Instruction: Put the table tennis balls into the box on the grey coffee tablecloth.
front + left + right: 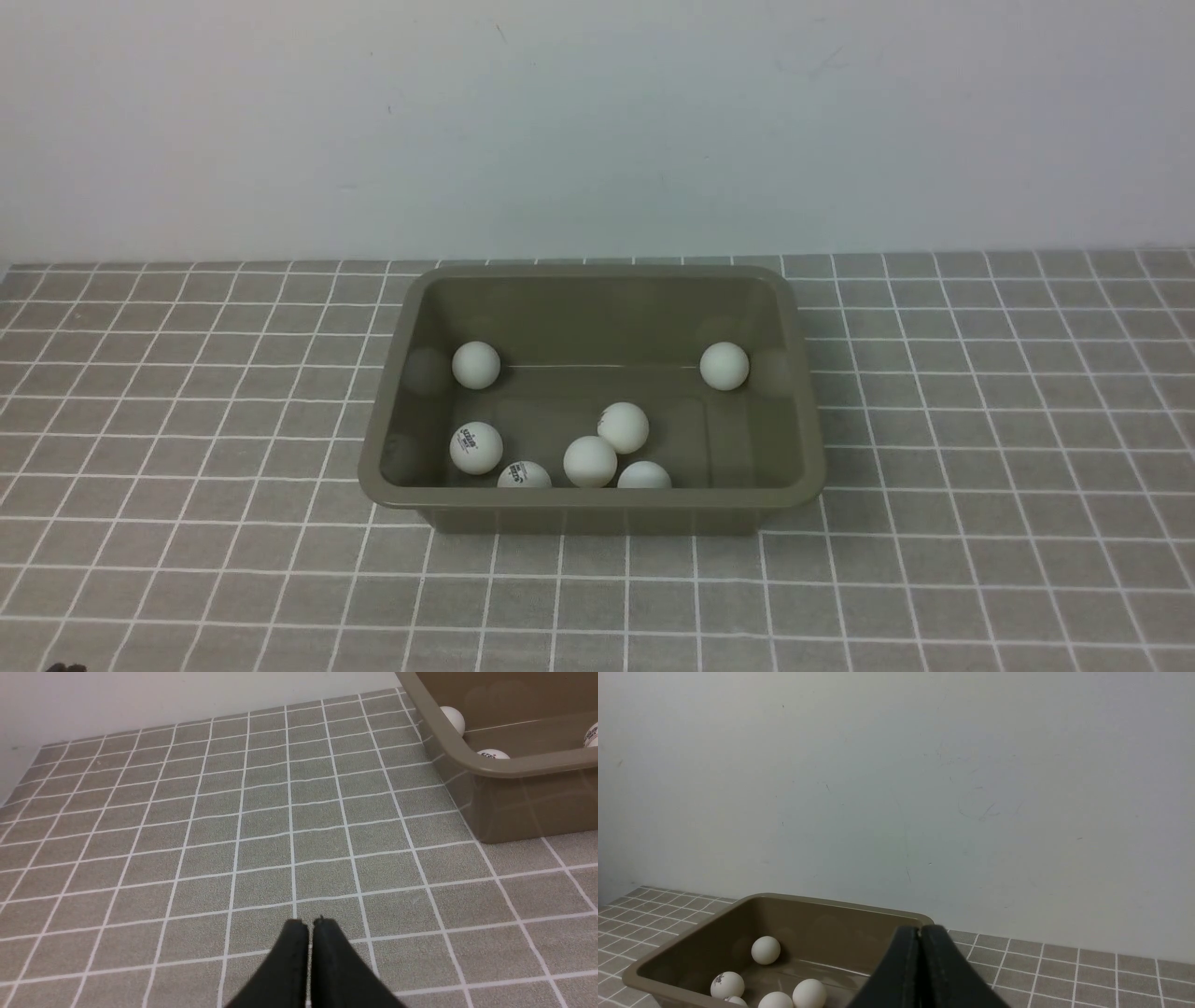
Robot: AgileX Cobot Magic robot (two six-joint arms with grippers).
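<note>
Balls (590, 461) all lie inside the box (592, 501): seven can be counted in the front view, two near its far wall and five bunched toward the near wall, and none shows on the checked cloth (980, 448) around it. The box sits flat on that cloth, which covers the worktop.

Both tools are clenched with nothing between their jaws. From the left tool (310, 924), the near left corner of the box lies ahead and off to the right, well apart, with only bare cloth directly under and in front of the tips. From the right tool (920, 929), the box lies ahead and to the left at a lower level, the tips hanging above the height of its rim with the wall beyond.

By the look of it the job is finished or nearly so, and the step in hand is to draw back and check. To do that well, keep both tools clear of the rim so the light plastic box is not nudged and no ball jumps out. Cloth outside all three views cannot be ruled out; if a stray ball turns up there, spread the jaws before coming down and close gently, since a smooth ball squirts away easily.
</note>
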